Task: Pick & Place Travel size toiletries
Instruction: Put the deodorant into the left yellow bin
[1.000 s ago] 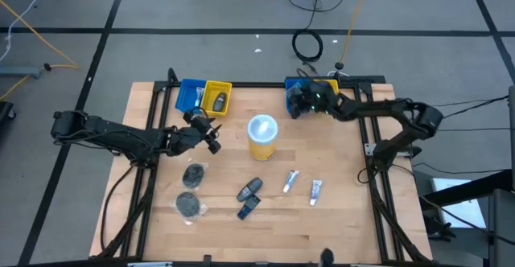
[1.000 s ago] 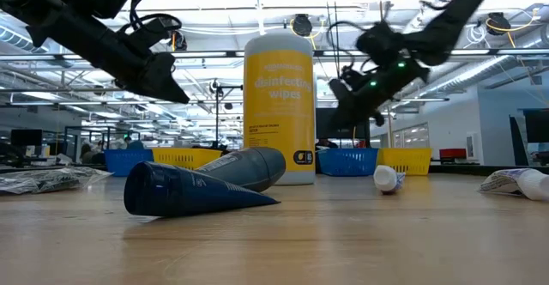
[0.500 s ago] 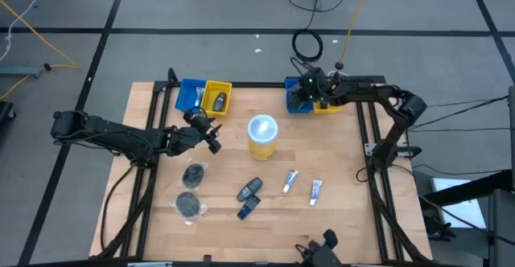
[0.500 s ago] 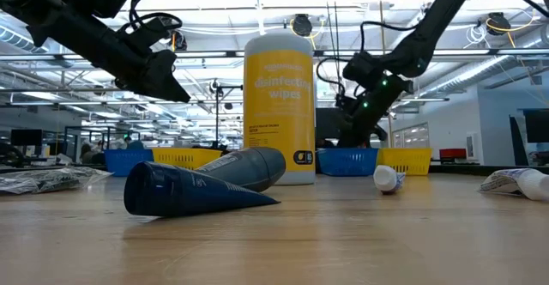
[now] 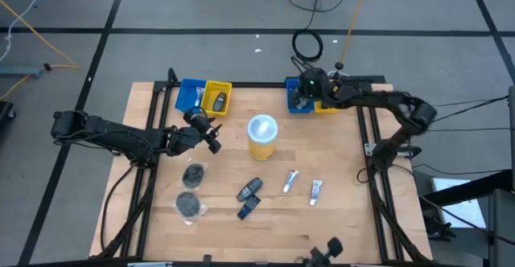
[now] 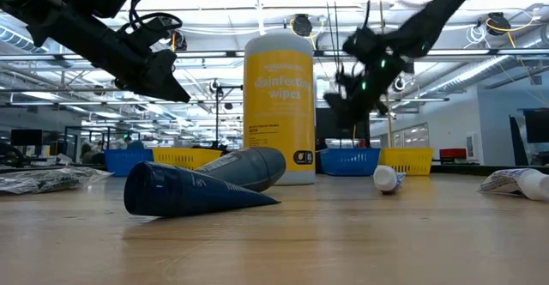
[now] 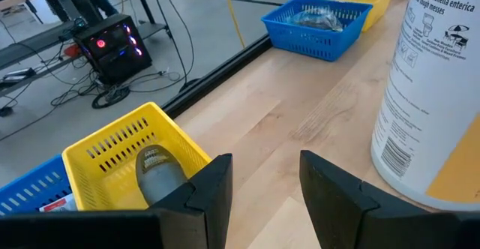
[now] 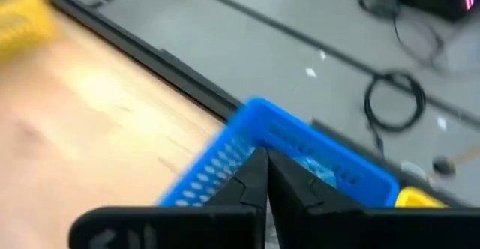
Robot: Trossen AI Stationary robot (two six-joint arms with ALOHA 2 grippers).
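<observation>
My right gripper (image 5: pixel 302 95) has swung back over the far blue plastic bin (image 5: pixel 296 104), fingers now pressed together, empty.
Left gripper (image 5: pixel 214 141) waits half-spread near the yellow slotted bin (image 5: pixel 217 98); dark tubes (image 5: pixel 249 197), wrapped discs (image 5: pixel 191 188) remain on the table, unsorted.

We take the yellow wipes canister (image 5: pixel 262 136) as landmark; it stands upright mid-table, the one tall obstacle. Bare wood lies open on its far side, between the left bin pair (image 5: pixel 203 96) and the right bin pair (image 5: pixel 310 96). The left gripper (image 5: pixel 213 139) hangs just beside the canister, fingers apart, narrowing that flank. Nearer than the canister, two dark tubes (image 5: pixel 249 197), two white tubes (image 5: pixel 302 185) and two wrapped discs (image 5: pixel 191 190) lie low with gaps between. The right gripper (image 5: pixel 303 90), fingers together, hovers over the right blue bin.
</observation>
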